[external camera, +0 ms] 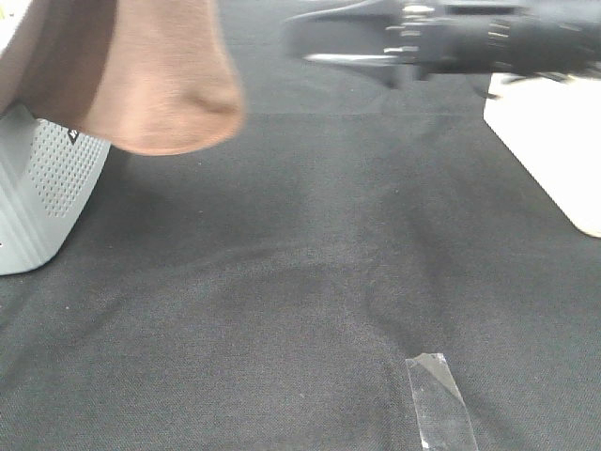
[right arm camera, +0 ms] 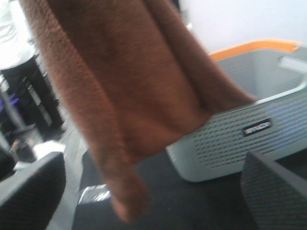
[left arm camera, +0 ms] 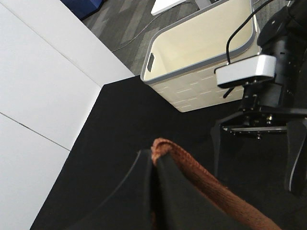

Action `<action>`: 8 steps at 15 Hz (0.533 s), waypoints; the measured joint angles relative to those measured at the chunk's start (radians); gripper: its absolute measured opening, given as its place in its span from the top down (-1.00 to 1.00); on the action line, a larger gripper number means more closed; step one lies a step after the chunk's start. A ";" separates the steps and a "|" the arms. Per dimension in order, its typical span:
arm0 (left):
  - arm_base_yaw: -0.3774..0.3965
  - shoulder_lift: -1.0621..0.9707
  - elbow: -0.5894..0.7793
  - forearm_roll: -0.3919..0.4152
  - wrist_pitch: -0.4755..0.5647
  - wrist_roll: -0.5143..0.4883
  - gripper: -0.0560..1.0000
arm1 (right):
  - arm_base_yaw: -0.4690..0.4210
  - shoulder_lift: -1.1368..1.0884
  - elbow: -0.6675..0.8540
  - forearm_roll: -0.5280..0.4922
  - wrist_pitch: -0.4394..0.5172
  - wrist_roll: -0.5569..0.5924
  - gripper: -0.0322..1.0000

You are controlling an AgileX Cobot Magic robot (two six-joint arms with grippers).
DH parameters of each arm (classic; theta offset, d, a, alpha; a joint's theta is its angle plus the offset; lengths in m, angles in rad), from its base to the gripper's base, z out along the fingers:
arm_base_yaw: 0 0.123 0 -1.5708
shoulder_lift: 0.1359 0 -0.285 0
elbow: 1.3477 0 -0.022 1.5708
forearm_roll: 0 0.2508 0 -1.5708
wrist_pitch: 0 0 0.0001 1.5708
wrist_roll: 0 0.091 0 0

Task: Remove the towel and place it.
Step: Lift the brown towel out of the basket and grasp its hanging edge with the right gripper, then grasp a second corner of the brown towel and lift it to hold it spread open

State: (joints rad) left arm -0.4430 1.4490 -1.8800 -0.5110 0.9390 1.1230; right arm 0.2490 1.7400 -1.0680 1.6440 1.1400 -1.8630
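Presently, the towel [external camera: 155,75] is found clamped at one edge by the left gripper [left arm camera: 153,160]. It is hung lengthwise downward at the upper left of the frame, near the grey basket [external camera: 38,188]. The right gripper [left arm camera: 254,160] is seen spread and empty, apart to the towel's right.

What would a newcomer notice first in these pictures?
The brown towel hangs in the air at the high view's upper left, by the grey basket, pinched by the left gripper, jaws shut. The right gripper, blurred, reaches in from the upper right, jaws open.
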 joint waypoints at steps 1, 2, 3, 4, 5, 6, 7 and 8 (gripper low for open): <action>0.000 0.006 0.000 -0.002 -0.015 0.000 0.89 | 0.029 0.011 -0.030 -0.040 -0.004 0.021 -0.90; 0.000 0.012 0.000 -0.003 -0.031 0.000 0.89 | 0.055 0.017 -0.049 -0.061 -0.005 0.029 -0.90; 0.000 0.018 0.000 -0.006 -0.044 0.000 0.89 | 0.079 0.018 -0.057 -0.075 -0.011 0.037 -0.90; 0.000 0.023 0.000 -0.009 -0.051 0.000 0.89 | 0.107 0.018 -0.065 -0.075 -0.015 0.041 -0.90; 0.000 0.034 0.000 -0.018 -0.052 0.000 0.89 | 0.137 0.018 -0.066 -0.076 -0.038 0.043 -0.90; 0.000 0.042 0.000 -0.033 -0.053 0.000 0.89 | 0.163 0.020 -0.066 -0.085 -0.073 0.043 -0.90; 0.000 0.047 0.000 -0.048 -0.055 0.000 0.89 | 0.184 0.024 -0.066 -0.095 -0.114 0.043 -0.90; 0.000 0.049 0.000 -0.055 -0.062 0.000 0.89 | 0.194 0.029 -0.066 -0.103 -0.150 0.044 -0.89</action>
State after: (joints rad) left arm -0.4430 1.4980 -1.8800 -0.5660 0.8770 1.1230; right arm 0.4430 1.7690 -1.1340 1.5410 0.9900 -1.8190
